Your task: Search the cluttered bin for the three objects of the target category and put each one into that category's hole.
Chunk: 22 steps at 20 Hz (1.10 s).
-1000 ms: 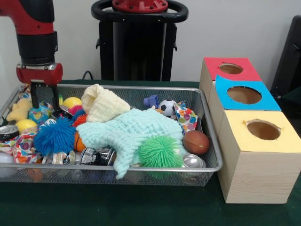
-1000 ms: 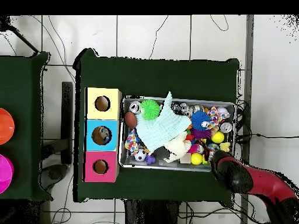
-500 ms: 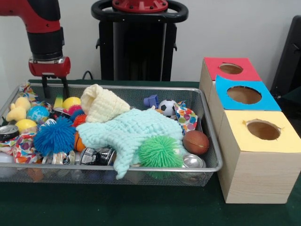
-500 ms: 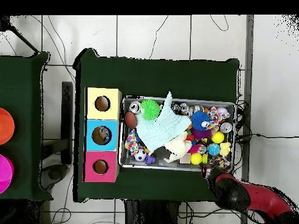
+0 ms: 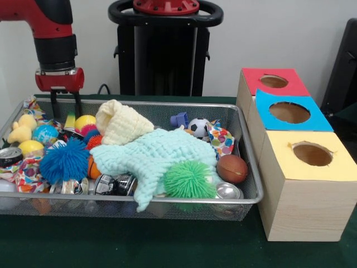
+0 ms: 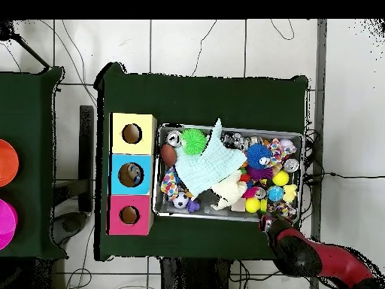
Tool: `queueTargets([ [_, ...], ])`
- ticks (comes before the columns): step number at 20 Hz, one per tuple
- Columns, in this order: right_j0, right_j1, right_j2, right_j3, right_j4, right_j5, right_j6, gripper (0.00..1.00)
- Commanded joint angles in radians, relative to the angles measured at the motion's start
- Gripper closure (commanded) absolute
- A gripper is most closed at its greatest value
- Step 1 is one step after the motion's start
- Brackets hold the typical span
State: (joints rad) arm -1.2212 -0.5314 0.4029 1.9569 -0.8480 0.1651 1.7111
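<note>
Presently catalogued: wire mesh bin (image 5: 245, 162) on the green table (image 5: 139, 245), filled with mixed clutter. The target category is not shown by anything in view, so contents are listed as found.

- Mint green knitted cloth (image 5: 150, 156), draped over the bin's middle and hanging over the near rim.
- Pale yellow knitted cloth (image 5: 120, 123), bunched just behind the mint one, touching it.
- Green spiky ball (image 5: 189, 180), at the near rim, resting against the mint cloth.
- Blue spiky ball (image 5: 64, 162), toward the other end.
- Small brown football (image 5: 232, 168), at the end nearest the boxes.
- Miniature soccer ball (image 5: 198, 127), by the far rim.
- Yellow ball (image 5: 85, 121); globe ball (image 5: 44, 135); yellow plush toy (image 5: 22, 129).
- Drink cans (image 5: 114, 184), lying along the near side.

Beside the bin: three wooden boxes in a row, each with a round hole on top: yellow box (image 5: 309, 184), blue box (image 5: 290, 114), red box (image 5: 272, 82).

Gripper (image 5: 63, 109): lowered into the bin just inside the far rim at the end away from the boxes, two dark fingers (image 5: 54, 103) fully open, nothing between them.
</note>
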Motion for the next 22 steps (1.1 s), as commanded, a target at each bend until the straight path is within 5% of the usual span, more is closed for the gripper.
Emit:
queueTargets([
  [1, -0.027, 0.098, -0.002, 0.079, -0.095, 0.109, -0.108, 0.00],
  [6, 0.037, 0.044, -0.034, 0.093, -0.101, 0.082, -0.052, 0.00],
  [11, 0.052, 0.025, -0.007, 0.079, -0.037, 0.174, -0.070, 0.00],
  [22, 0.129, 0.031, 0.088, -0.172, 0.158, 0.335, -0.064, 0.00],
])
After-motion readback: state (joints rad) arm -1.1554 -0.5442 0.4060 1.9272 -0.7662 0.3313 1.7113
